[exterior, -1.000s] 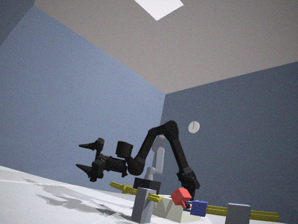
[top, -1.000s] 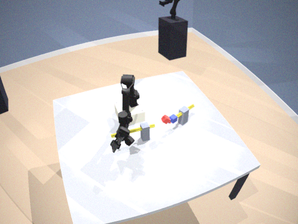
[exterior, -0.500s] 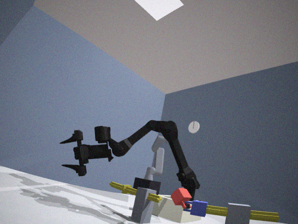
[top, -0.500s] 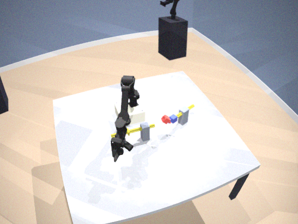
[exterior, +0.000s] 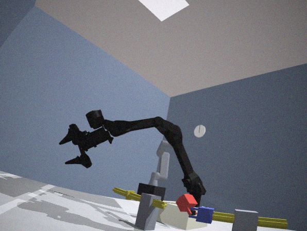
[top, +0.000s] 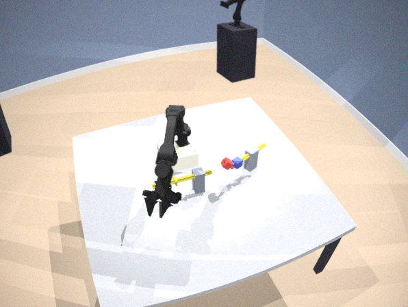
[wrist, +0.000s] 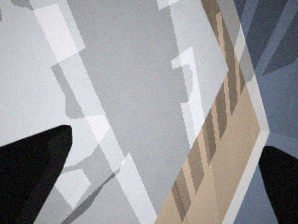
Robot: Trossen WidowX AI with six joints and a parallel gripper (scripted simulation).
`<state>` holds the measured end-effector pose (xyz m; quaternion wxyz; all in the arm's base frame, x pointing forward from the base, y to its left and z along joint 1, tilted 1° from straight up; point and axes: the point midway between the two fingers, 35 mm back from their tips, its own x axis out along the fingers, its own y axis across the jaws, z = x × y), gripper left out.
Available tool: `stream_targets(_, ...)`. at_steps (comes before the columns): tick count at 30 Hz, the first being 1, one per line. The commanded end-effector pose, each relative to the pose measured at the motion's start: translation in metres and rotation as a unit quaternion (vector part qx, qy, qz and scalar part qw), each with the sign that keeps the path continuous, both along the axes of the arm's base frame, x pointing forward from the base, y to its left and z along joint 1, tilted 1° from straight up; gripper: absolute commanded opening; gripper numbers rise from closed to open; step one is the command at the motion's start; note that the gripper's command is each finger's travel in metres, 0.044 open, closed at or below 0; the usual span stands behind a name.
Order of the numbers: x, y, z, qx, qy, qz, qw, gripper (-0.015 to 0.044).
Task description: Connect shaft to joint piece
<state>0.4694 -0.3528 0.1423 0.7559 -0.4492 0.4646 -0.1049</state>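
Note:
The red joint piece (top: 226, 163) (exterior: 186, 202) is hinged to a blue fork (top: 237, 162) (exterior: 205, 215) on the first yellow shaft (top: 262, 146) (exterior: 273, 222), which passes through a grey block (top: 251, 164) (exterior: 245, 220). In the exterior view the red piece is tilted upward; I cannot tell where its opening points. The second yellow shaft (top: 186, 178) (exterior: 119, 191) with a collar passes through another grey block (top: 198, 183) (exterior: 147, 211). Its near end is apart from the red piece. My gripper (top: 155, 216) (exterior: 62, 153) (wrist: 166, 144) is open and empty, raised beyond the second shaft's collar side, touching nothing.
A cream box (top: 186, 161) (exterior: 175, 216) is by the arm's base, behind the second shaft. The white table's edge (top: 274, 268) and the wood floor (wrist: 240, 145) are in view. A black pedestal (top: 236, 51) with another arm stands beyond the table.

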Motion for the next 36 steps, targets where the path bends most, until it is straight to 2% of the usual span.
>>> stream_targets(1,-0.006,0.006,0.013,0.054,0.012,-0.043,0.998,0.0440)
stream_targets(15,-0.061,0.046,0.064,0.201,0.066,-0.207,0.955,0.0440)
stream_targets(24,-0.069,0.055,0.067,0.216,0.077,-0.226,0.947,0.0440)
stream_targets(30,-0.073,0.154,0.066,0.289,0.081,-0.229,0.926,0.0440)
stream_targets(36,-0.107,0.255,0.058,0.358,0.105,-0.247,0.894,0.0440)
